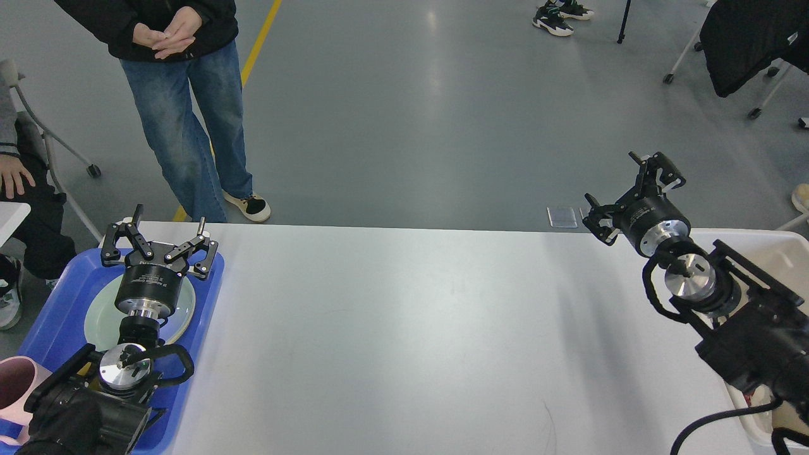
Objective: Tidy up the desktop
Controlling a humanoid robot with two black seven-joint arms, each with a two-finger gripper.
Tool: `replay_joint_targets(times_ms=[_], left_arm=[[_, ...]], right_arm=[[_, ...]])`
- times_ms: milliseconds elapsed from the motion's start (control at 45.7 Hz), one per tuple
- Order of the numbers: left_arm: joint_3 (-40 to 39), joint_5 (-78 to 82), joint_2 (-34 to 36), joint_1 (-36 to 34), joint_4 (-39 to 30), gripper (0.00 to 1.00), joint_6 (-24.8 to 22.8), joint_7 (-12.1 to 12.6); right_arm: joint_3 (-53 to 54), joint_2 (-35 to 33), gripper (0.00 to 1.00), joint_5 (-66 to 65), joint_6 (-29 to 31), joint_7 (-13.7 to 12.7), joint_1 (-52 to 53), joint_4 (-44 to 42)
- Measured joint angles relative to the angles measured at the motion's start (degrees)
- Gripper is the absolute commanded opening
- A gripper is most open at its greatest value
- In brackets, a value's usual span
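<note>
The desktop (411, 328) is a wide white tabletop filling the middle of the head view. My left gripper (167, 218) is open and empty, held over the far end of a blue tray (57, 316) at the table's left end, above a pale green plate (101, 313). My right gripper (622, 183) is open and empty, raised over the table's far right corner, left of a cream-white bin (784, 243).
A pink mug (16, 385) stands at the tray's near left. A person in jeans (189, 126) stands just beyond the table's far left corner. A seated person (19, 183) is at far left. Chairs stand at the back right.
</note>
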Motion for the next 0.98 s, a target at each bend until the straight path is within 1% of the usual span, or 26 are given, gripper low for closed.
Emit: replay_joint_targets(times_ms=[109, 175, 262, 350, 459, 590, 700, 831, 984], left_arm=[[0.0, 0.0, 0.0, 0.0, 0.0, 0.96, 0.0, 0.0], [0.0, 0.0, 0.0, 0.0, 0.0, 0.96, 0.0, 0.0], [0.0, 0.0, 0.0, 0.0, 0.0, 0.96, -0.1, 0.0], [0.0, 0.0, 0.0, 0.0, -0.1, 0.96, -0.1, 0.0], [0.0, 0.0, 0.0, 0.0, -0.1, 0.96, -0.1, 0.0], [0.0, 0.0, 0.0, 0.0, -0.1, 0.96, -0.1, 0.0], [0.0, 0.0, 0.0, 0.0, -0.1, 0.96, -0.1, 0.0], [0.0, 0.0, 0.0, 0.0, -0.1, 0.96, 0.0, 0.0], [0.0, 0.0, 0.0, 0.0, -0.1, 0.96, 0.0, 0.0]], right_arm=[[4.6, 2.9, 1.00, -6.9, 2.2, 4.8, -6.7, 3.9], [6.0, 4.2, 1.00, -8.9, 2.5, 7.1, -9.4, 5.3], [6.9, 4.8, 1.00, -10.8, 2.6, 11.0, -12.2, 6.8], [7.1, 4.1, 1.00, -11.6, 2.9, 13.0, -13.5, 7.1], [7.4, 2.3, 1.00, -11.7, 4.8, 13.6, -14.0, 7.1], [8.4, 1.1, 1.00, -11.2, 7.5, 13.4, -14.7, 6.7], [10.5, 0.7, 1.00, -9.3, 7.3, 13.2, -15.4, 6.7], [13.0, 1.2, 1.00, -8.1, 6.8, 13.6, -16.7, 6.7], [13.3, 1.8, 1.00, -8.0, 7.1, 13.7, -17.0, 5.9]])
